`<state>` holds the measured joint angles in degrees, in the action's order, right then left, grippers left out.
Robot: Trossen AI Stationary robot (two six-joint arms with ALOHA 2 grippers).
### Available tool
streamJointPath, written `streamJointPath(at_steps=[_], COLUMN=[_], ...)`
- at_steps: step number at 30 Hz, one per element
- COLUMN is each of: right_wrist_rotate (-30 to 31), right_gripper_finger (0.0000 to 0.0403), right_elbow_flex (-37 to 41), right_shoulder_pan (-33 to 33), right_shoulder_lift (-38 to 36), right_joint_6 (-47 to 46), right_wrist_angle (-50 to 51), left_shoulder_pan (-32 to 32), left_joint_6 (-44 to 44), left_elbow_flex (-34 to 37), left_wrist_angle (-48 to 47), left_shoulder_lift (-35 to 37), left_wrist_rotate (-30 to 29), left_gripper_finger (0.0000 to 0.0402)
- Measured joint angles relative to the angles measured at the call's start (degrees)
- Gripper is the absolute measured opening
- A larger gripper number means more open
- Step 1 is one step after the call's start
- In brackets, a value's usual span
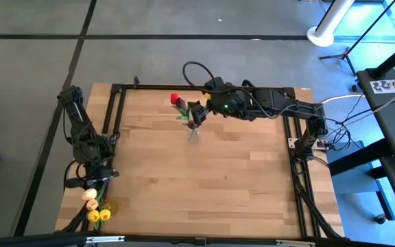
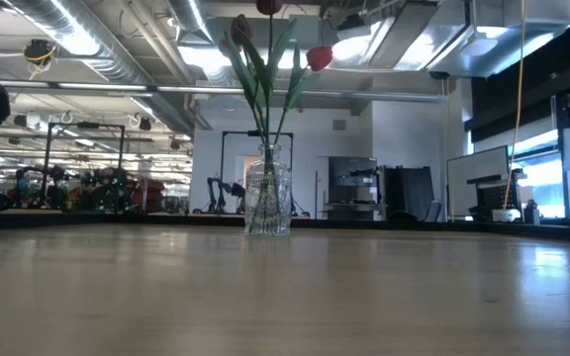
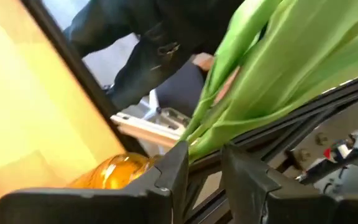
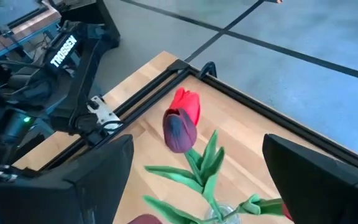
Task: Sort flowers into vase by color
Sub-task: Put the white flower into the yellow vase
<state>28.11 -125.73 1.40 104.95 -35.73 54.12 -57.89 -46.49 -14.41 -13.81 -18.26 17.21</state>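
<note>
A clear glass vase (image 2: 267, 198) stands at the far middle of the table (image 1: 204, 171) and holds red (image 4: 188, 106) and dark maroon (image 4: 179, 132) tulips, stems down in it. My right gripper (image 1: 196, 113) is open above the vase, one finger on either side of the tulip heads, touching nothing. My left gripper (image 1: 91, 182) is at the near left corner, nearly shut by green tulip stems and leaves (image 3: 272, 68). Cream and yellow tulip heads (image 1: 94, 209) lie just nearer than it, beside an amber glass vase (image 3: 114, 173). My left gripper has green stems and leaves (image 3: 194, 144) at its fingertips, not pinched between the two fingers as far as the left wrist view shows. The left finger (image 3: 169, 171) hides part of the stems. The leaves run away from the fingertips past the table's edge.
Black frame rails (image 1: 115, 110) run along the table's left, far and right edges. A person in dark clothing (image 3: 160, 37) shows beyond the near left corner in the left wrist view. Bare wood lies across the middle and near right of the table.
</note>
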Motion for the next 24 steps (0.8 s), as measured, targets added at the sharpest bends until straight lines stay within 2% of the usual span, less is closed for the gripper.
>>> streamJointPath(at_steps=[8,13,24], right_wrist_rotate=[-0.7,-0.6,0.3], right_gripper_finger=[0.0356,0.0356,0.0356], right_elbow_flex=[0.0,0.0,0.0], right_shoulder_pan=[0.1,0.0,0.1], right_shoulder_lift=[0.0,0.0,0.0], right_joint_6=[0.6,2.8,6.4], right_wrist_angle=[0.1,0.0,0.0], left_shoulder_pan=[0.0,0.0,0.0], left_joint_6=[-0.1,-2.3,-6.2], left_elbow_flex=[-2.9,-2.9,-3.3], left_wrist_angle=[-3.8,-6.3,-10.0], left_shoulder_lift=[0.0,0.0,0.0], left_wrist_rotate=[-6.2,-6.1,-1.6], left_gripper_finger=[0.0090,0.0090,0.0090])
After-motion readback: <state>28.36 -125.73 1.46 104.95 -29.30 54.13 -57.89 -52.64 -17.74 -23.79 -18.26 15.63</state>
